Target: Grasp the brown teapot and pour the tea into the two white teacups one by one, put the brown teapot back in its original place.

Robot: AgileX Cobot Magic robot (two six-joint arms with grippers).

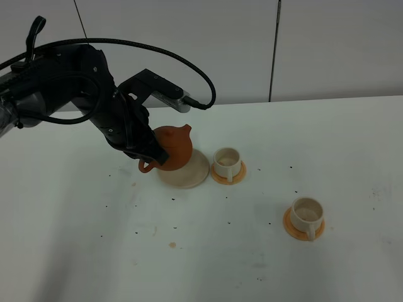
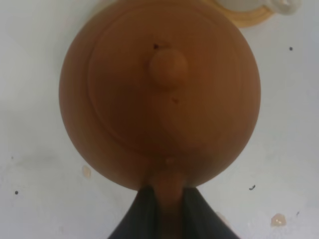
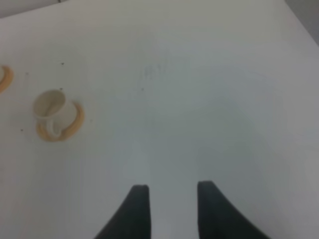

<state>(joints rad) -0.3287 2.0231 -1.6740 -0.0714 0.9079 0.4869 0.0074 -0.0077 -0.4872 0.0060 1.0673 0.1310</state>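
Brown teapot point(image 1: 176, 146) hangs tilted, its loop handle point(image 2: 169, 201) clamped tight in my left end effector point(image 2: 169, 193), beige saucer point(image 1: 196, 177) just beneath; I judge pouring not yet begun, so next comes a carry to the cup point(image 1: 227, 162) just beyond, while my right end effector point(image 3: 173, 191) sits part-open, empty.

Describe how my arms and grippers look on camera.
The left arm is glossy black with rounded joints; a black cable loops over it to a boxy wrist camera. The left gripper and right gripper each end in two dark, tapered fingers. The right arm itself is out of view.
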